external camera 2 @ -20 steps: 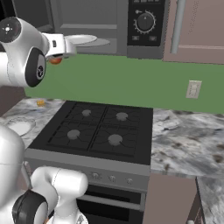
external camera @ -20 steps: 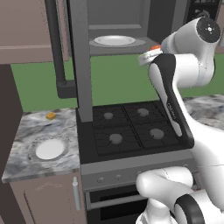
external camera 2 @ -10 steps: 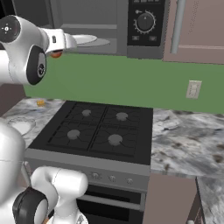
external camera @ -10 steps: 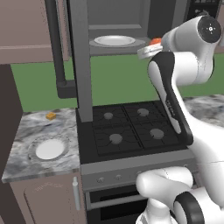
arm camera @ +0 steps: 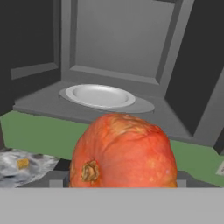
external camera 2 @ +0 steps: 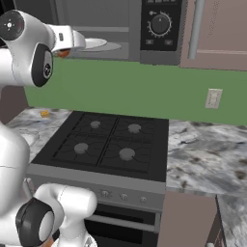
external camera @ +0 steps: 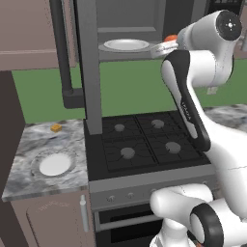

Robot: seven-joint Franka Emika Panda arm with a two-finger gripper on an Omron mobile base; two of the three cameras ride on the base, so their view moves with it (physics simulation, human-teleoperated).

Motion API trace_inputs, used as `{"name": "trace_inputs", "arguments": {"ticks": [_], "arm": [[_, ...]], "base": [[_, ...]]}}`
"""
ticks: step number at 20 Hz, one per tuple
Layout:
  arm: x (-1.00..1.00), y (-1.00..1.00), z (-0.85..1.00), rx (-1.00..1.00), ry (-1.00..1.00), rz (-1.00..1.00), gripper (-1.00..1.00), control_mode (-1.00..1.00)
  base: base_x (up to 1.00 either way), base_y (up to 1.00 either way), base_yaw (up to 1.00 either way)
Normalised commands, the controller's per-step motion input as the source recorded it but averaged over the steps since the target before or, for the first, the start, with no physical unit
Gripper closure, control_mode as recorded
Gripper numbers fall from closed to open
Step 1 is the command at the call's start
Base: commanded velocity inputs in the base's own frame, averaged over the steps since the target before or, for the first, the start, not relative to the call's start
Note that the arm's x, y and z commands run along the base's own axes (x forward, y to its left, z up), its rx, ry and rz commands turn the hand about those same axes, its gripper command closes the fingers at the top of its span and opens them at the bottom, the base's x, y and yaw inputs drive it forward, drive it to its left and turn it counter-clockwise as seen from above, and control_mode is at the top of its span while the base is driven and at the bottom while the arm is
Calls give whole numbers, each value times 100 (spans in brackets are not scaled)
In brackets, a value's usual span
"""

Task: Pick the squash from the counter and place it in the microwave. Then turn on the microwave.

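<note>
**Squash lifted, not yet inside the microwave**

We have the squash [arm camera: 124, 151] off the counter [external camera: 29, 144] and up at the height of the microwave [arm camera: 113, 65], whose door stands open. In the hand view it sits right in front of the camera, between us and the oven cavity, with its stem scar facing us. The fingers themselves are hidden behind it, but they stand wide apart around the squash and we judge that they are carrying it, since it hangs in the air with nothing beneath it. In the left base view the gripper [external camera: 166, 44] is at the front right of the microwave opening, with a sliver of orange-red showing at its tip.

Inside the microwave we see a white plate [arm camera: 99, 95] on the round turntable, bare and waiting. The squash is still just outside the front edge of the cavity floor, not over the plate.

So the pick is done. What is left, as we judge it: carry the squash forward over the plate, lower it, let go, draw the arm out, shut the door and then work the control panel [external camera 2: 159, 24] to start the microwave.
</note>
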Motion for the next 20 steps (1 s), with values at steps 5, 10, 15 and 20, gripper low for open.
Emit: {"name": "trace_inputs", "arguments": {"ticks": [5,10,15,20], "arm": [[21,0,1,3,-1,0,100,-100],[21,2,0,2,-2,0,100,-100],[19,7,0,0,-2,0,100,-100],[20,10,0,0,-2,0,100,-100]], "base": [[0,0,0],[0,0,0],[0,0,0],[0,0,0]]}}
